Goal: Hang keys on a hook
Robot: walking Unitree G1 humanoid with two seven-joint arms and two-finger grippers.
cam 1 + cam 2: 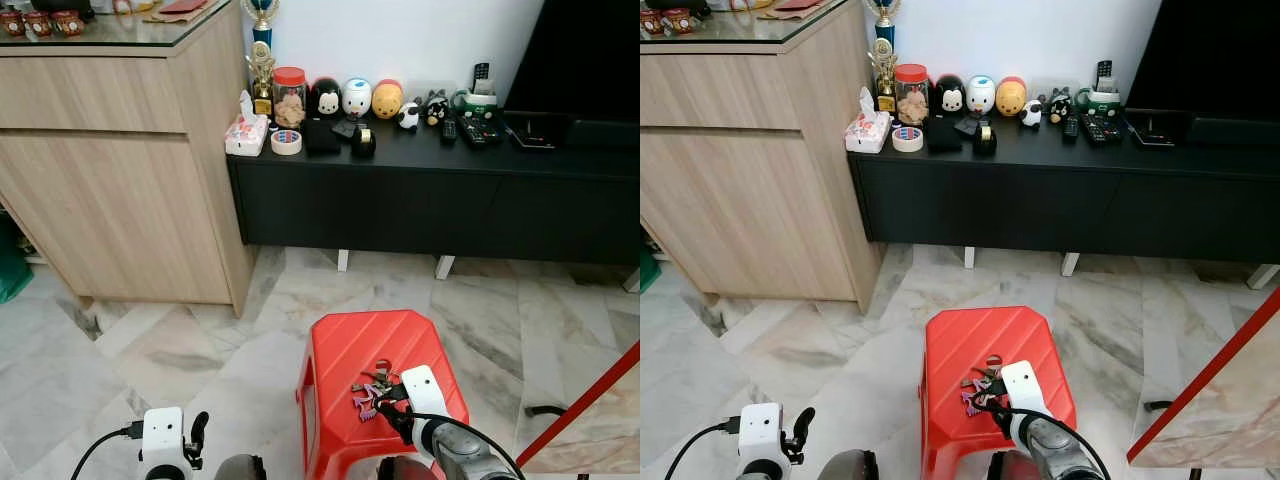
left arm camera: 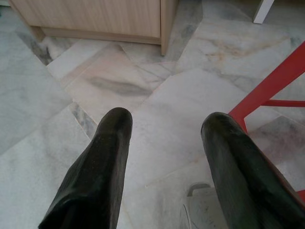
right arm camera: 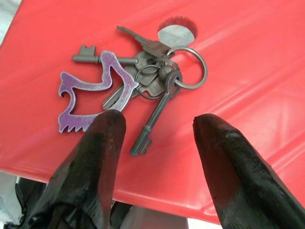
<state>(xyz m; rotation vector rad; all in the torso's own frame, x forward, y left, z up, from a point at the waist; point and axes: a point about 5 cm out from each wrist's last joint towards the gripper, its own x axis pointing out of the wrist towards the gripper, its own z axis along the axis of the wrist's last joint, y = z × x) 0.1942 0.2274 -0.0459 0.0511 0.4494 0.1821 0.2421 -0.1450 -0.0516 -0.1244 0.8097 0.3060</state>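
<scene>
**Desk:** Where are the keys?

**Me:** I see the bunch of keys (image 3: pixel 143 76) lying flat on the top of the red stool (image 1: pixel 352 350), toward the edge nearest the robot. In the right wrist view I can make out several grey keys on linked rings (image 3: pixel 188 67), one long old-style key (image 3: pixel 153 121) pointing toward the gripper, and a purple bird-shaped tag (image 3: pixel 93 90) beside them.

**Desk:** And the right gripper?

**Me:** The right gripper (image 3: pixel 155 133) is right at the bunch, its two black fingers (image 3: pixel 95 157) spread apart, one on each side of the long key. One tip overlaps the purple tag; I can't tell whether it touches. Nothing is clamped.

**Desk:** Left side?

**Me:** The left gripper (image 2: pixel 164 138) hangs low over the marble floor (image 2: pixel 157 90) next to the stool's red leg (image 2: pixel 271 83), fingers apart, holding nothing.

**Desk:** What's beyond the stool?

**Me:** A low black cabinet (image 1: pixel 430 195) against the wall, with a red-lidded jar (image 1: pixel 289 96), a roll of tape (image 1: pixel 286 142), a row of small round toy figures (image 1: pixel 356 98) and remote controls (image 1: pixel 478 128) on top. To its left stands a taller wooden cabinet (image 1: pixel 120 160).
</scene>
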